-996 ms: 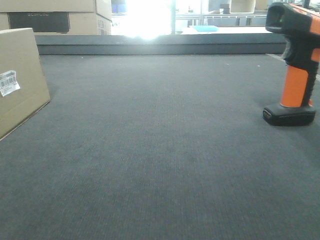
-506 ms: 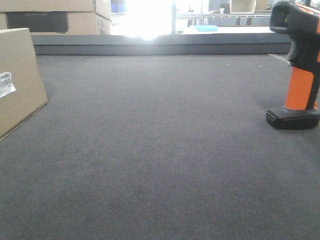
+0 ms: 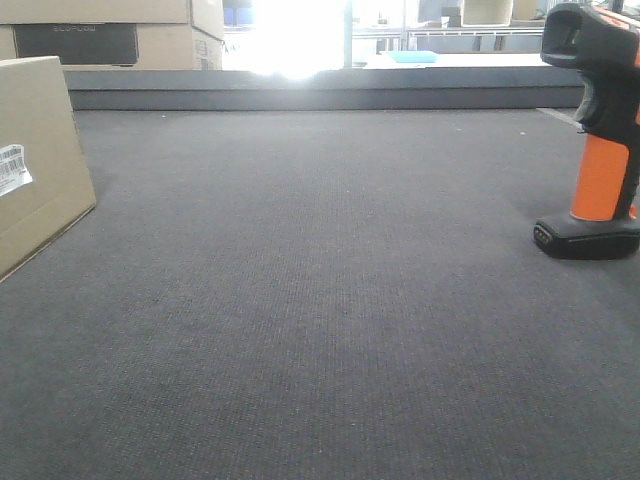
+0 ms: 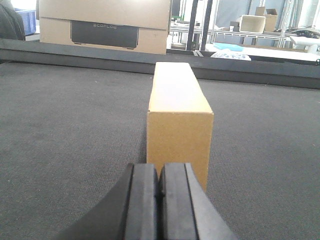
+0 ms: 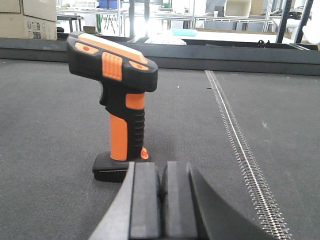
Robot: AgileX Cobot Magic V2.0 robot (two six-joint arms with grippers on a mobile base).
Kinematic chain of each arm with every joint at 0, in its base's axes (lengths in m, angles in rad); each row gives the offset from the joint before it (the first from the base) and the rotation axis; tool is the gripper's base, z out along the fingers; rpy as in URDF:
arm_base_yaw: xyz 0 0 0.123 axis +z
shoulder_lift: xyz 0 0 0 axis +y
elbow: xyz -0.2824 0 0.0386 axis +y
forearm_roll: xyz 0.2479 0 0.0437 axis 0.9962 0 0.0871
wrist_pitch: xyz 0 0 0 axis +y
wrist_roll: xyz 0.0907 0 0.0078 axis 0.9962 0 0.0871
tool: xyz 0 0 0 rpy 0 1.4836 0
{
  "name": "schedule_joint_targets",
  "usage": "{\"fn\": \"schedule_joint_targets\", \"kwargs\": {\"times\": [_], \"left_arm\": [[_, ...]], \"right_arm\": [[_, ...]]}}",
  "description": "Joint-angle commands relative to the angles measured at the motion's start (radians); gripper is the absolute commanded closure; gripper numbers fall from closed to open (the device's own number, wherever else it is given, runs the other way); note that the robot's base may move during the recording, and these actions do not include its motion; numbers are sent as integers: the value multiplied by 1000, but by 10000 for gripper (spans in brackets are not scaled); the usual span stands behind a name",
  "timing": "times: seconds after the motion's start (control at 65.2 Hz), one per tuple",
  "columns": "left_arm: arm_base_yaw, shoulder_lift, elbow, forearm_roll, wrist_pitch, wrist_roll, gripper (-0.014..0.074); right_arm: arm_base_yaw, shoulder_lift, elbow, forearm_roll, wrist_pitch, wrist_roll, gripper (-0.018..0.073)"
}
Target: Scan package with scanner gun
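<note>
The package (image 3: 40, 160), a plain tan box with a white barcode label (image 3: 12, 168) on its side, stands at the left edge of the front view. In the left wrist view the package (image 4: 179, 115) lies end-on just beyond my left gripper (image 4: 160, 192), which is shut and empty. The scanner gun (image 3: 597, 130) stands upright on its black base at the right edge. In the right wrist view the scanner gun (image 5: 117, 100) stands a short way ahead and slightly left of my right gripper (image 5: 161, 192), also shut and empty.
Dark grey carpet covers the table, with a raised dark ledge (image 3: 320, 95) along its far side. A cardboard box with a dark panel (image 4: 104, 27) stands behind the ledge. A seam line (image 5: 240, 145) runs across the carpet right of the scanner.
The front view has shifted slightly: the package sits a little further left and the scanner gun a little further right and lower than earlier. In the last half second nothing moved.
</note>
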Motion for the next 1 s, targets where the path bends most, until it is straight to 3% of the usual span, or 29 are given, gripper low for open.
{"fn": "schedule_joint_targets", "kwargs": {"times": [0.0,0.276,0.475,0.582,0.674,0.812,0.981], "left_arm": [[-6,-4,-3,-7,-22,-5,707],[-4,-4,-3,-7,-112,-5,707],[-2,-4,-3,-7,-271,-5,707],[-2,-4,-42,-7,-275,-5,707],[-2,-4,-169,40,-193,-5,707],[-2,38,-394,94,36,-3,652],[-2,184,-646,94,295,2,359]], "right_arm": [[0,-3,-1,-1,-22,-1,720],[0,-3,-1,-1,-53,-1,720],[0,-3,-1,-1,-239,-1,720],[0,-3,-64,-1,-235,-1,720],[0,-3,-190,-1,-147,-1,720],[0,49,-393,-1,41,-1,720],[0,194,-587,-1,219,-1,720]]}}
